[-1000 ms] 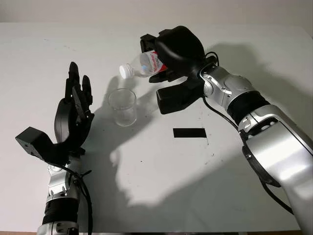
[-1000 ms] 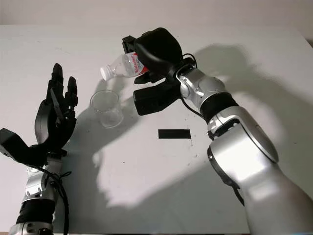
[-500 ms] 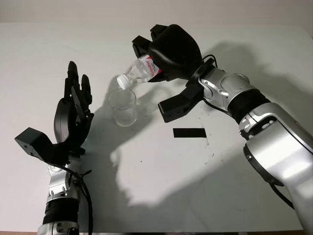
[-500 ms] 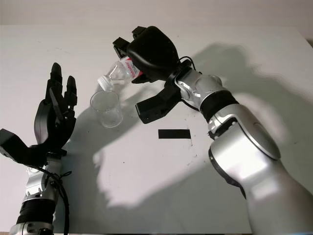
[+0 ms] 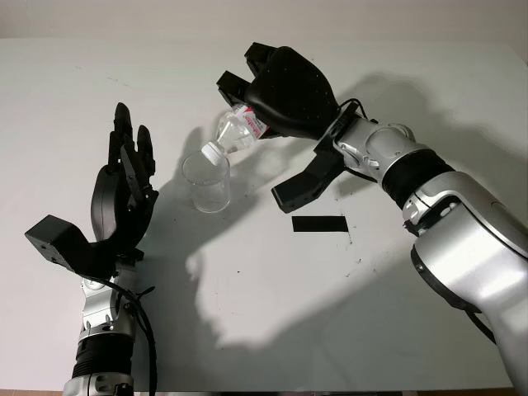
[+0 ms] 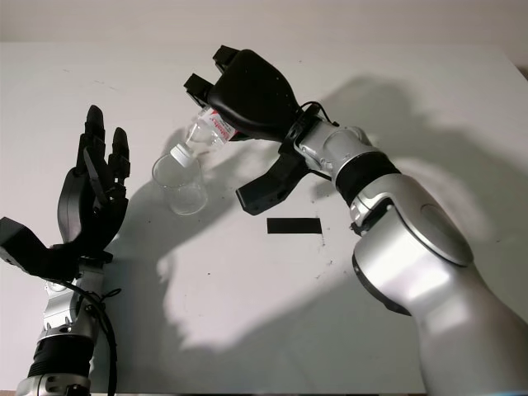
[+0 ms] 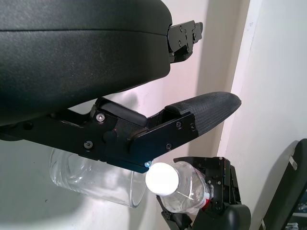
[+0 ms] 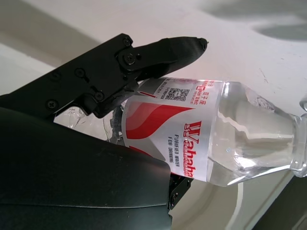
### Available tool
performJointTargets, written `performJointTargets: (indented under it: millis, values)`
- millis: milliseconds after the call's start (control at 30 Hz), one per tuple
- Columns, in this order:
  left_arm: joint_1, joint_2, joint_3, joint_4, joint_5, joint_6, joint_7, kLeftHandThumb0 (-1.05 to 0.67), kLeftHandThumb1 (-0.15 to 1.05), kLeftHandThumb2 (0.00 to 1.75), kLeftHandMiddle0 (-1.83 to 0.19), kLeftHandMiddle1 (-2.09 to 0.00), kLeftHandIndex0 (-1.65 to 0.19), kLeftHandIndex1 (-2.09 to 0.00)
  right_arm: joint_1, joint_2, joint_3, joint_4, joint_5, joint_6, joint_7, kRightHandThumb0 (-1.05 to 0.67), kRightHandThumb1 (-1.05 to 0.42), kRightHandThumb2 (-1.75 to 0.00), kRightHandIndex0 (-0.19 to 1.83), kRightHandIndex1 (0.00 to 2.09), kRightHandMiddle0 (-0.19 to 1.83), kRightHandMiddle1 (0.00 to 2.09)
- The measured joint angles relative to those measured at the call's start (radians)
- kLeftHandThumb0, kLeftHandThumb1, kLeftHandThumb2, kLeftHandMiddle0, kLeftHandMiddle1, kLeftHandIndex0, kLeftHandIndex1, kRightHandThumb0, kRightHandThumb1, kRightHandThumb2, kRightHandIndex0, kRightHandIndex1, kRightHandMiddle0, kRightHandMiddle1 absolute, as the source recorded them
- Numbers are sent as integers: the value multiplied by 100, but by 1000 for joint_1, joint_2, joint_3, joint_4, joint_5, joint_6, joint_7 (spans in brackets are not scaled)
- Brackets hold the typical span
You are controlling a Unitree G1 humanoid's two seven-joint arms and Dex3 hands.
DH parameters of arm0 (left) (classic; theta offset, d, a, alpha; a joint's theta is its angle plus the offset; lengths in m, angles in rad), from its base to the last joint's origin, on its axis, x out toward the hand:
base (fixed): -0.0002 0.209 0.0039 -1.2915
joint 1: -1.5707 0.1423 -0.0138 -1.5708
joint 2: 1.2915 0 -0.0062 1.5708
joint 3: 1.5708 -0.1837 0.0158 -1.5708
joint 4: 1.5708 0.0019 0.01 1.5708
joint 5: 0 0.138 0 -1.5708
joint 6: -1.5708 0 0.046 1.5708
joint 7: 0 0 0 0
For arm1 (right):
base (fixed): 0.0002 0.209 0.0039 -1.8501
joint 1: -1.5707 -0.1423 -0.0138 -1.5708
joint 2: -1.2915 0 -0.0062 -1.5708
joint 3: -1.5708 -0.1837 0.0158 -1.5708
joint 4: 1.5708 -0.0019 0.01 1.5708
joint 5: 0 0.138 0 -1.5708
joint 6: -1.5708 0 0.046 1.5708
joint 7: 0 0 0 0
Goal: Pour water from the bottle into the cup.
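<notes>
A clear plastic bottle (image 5: 235, 132) with a red and white label and a white cap (image 5: 213, 151) is held in my right hand (image 5: 285, 91), tilted neck-down. Its capped mouth hangs just over the rim of a clear empty cup (image 5: 206, 181) standing upright on the white table (image 5: 272, 289). The right wrist view shows the bottle (image 8: 201, 139) gripped between the black fingers (image 8: 158, 57). My left hand (image 5: 124, 194) is open, held upright to the left of the cup, not touching it. From the left wrist view the cup (image 7: 91, 182) and the cap (image 7: 161, 178) appear past the hand's fingers.
A black tape strip (image 5: 319, 223) lies on the table to the right of the cup, left of my right forearm (image 5: 396, 161). Arm shadows fall across the table's middle.
My right hand has rolled the bottle from almost level to steeply neck-down, bringing the cap over the cup's rim. The left hand has not moved.
</notes>
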Motion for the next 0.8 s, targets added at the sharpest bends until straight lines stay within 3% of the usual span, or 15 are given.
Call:
performJointTargets:
  millis: [233,400,467,633,800]
  values:
    - [-2,1,0,4,-1,-1,-6,-77,105,82,19,0,19,0,-9,2,8,2,-5,1,-19,-45,-105,-35,126,209,68,209]
    - [-2,2,0,4,-1,-1,-6,-76,105,82,19,0,19,0,-9,8,-12,8,39,-23,-19,-45,-105,-30,119,209,39,204]
    - [-2,2,1,3,-1,-1,-6,-76,105,82,19,0,19,0,-8,15,-61,9,112,-57,29,-44,-105,-25,115,209,38,208]
    - [-2,2,1,3,-1,-1,-7,-75,105,82,19,0,19,0,11,44,-264,-9,385,-164,196,-40,-105,-26,136,209,98,209]
    - [3,3,1,-7,-1,2,-7,-75,105,83,19,0,19,0,45,71,-456,-33,632,-212,392,-42,-105,-37,131,209,100,209]
